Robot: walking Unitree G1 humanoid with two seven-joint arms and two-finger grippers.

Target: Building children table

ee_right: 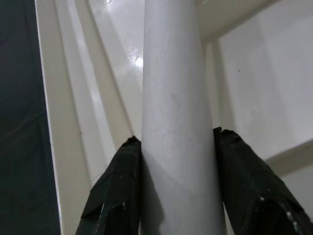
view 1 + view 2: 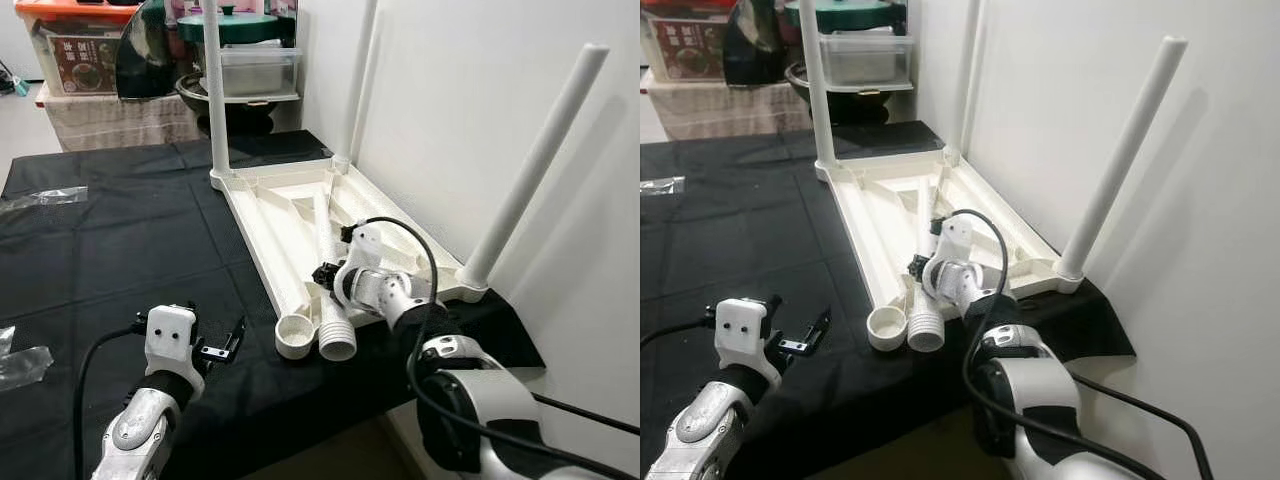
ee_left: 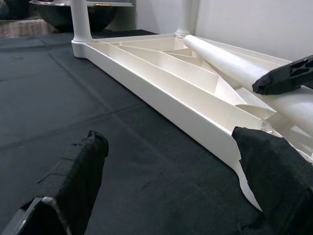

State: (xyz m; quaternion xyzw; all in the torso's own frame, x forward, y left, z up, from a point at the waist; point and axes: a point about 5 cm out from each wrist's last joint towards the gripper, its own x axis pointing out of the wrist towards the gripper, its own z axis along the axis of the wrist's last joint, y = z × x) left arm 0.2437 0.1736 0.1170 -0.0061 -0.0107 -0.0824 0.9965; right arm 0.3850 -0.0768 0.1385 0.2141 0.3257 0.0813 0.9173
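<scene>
Table top (image 2: 285, 215): white plastic, upside down on the black cloth (image 2: 120, 240), ribbed underside up; its right long edge runs close along the white wall (image 2: 480, 110).
Fitted legs: three white legs stand in corner sockets — far left leg (image 2: 215, 90), far right leg (image 2: 358, 80) against the wall, near right leg (image 2: 535, 165) tilted to the right.
Empty socket (image 2: 294, 336): the near left corner, a round open cup at the near end of the table top.
Loose leg (image 2: 330, 290): lies along the ribbed underside, its threaded end (image 2: 338, 342) just right of the empty socket and pointing toward the near edge of the cloth.
Right gripper (image 1: 178, 196): clamped on the loose leg, one black finger on each side of the tube, touching it.
Left gripper (image 2: 215, 345): hovers over bare cloth left of the empty socket, fingers (image 3: 73, 178) spread apart, grasping nothing.
Open room: broad bare cloth lies left of the table top; wall closes the right side.
Surroundings: clear plastic wrappers (image 2: 40, 200) lie on the cloth at far left; storage boxes (image 2: 85, 50) and a dark bowl (image 2: 225, 95) stand beyond the far edge.
</scene>
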